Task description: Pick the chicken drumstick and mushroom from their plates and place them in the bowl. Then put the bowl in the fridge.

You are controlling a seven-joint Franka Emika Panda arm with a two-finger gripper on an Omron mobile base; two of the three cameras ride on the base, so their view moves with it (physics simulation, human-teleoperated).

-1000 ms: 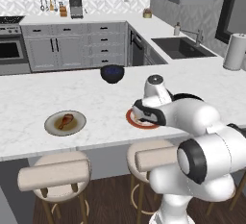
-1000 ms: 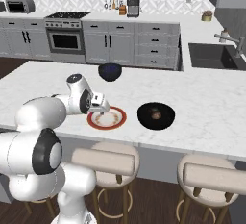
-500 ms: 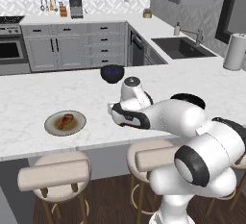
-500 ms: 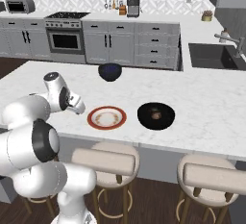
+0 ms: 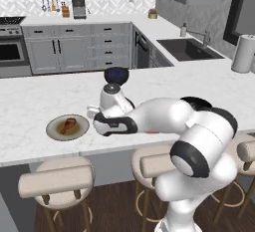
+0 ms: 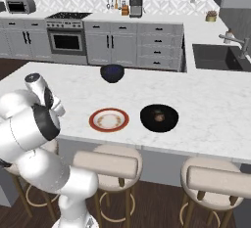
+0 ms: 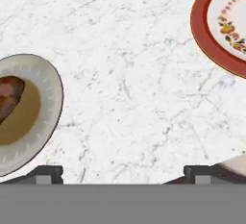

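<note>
The chicken drumstick (image 5: 68, 125) lies on the grey-olive plate (image 5: 56, 131) at the left of the island counter. In the hand view that plate (image 7: 45, 103) is at the left edge with the drumstick's brown end (image 7: 8, 95) on it. My gripper (image 5: 92, 112) hangs just right of this plate, open, its fingertips (image 7: 48, 172) wide apart over bare marble. The red-rimmed plate (image 6: 109, 120) shows a printed pattern; I cannot make out the mushroom on it. The navy bowl (image 5: 116, 74) stands at the far edge of the counter.
A black dish (image 6: 169, 122) with a small brownish lump (image 6: 159, 117) sits right of the red-rimmed plate. Stools line the counter's near edge. A sink (image 5: 187, 49) and a paper-towel roll (image 5: 243, 53) are at the right.
The arm has swung left from above the red-rimmed plate to beside the grey-olive plate. The plates and the bowl have not moved.
</note>
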